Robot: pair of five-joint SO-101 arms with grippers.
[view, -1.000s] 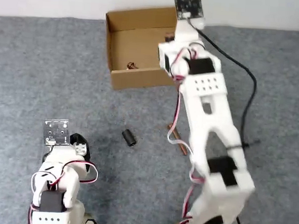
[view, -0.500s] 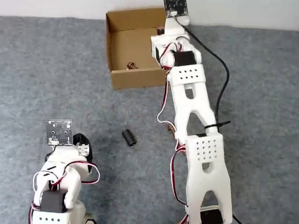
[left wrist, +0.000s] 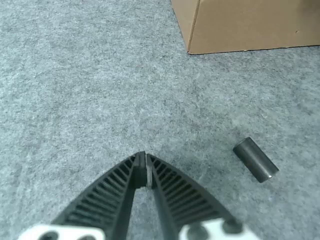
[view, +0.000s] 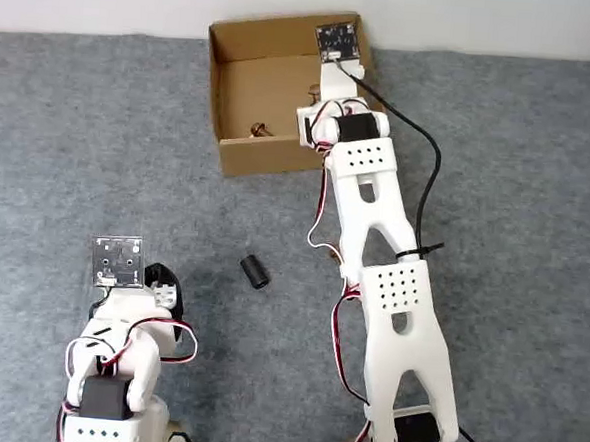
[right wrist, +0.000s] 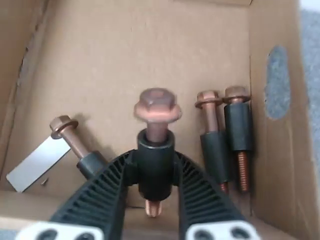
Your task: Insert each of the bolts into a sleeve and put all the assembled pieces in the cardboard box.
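From above, we see the right arm [view: 377, 196] over the cardboard box [view: 269, 157]; one sleeve [view: 256, 272] lies unfilled on the surface [view: 99, 149]. At the left wrist, the left gripper [left wrist: 145, 162] has its fingers pressed together, empty. At the right wrist, the right gripper [right wrist: 155, 160] has its fingers clamping an assembled piece [right wrist: 157, 111] above three finished ones [right wrist: 214, 145]; we find no readable writing.

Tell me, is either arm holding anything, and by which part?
The right tool grips an assembled bolt by its black sleeve, over the cardboard box. The left tool is shut, holding nothing.

Grey felt-covered table [view: 101, 119]; cardboard box [view: 264, 157] set near far edge, lone black sleeve [view: 255, 272] laid mid-table
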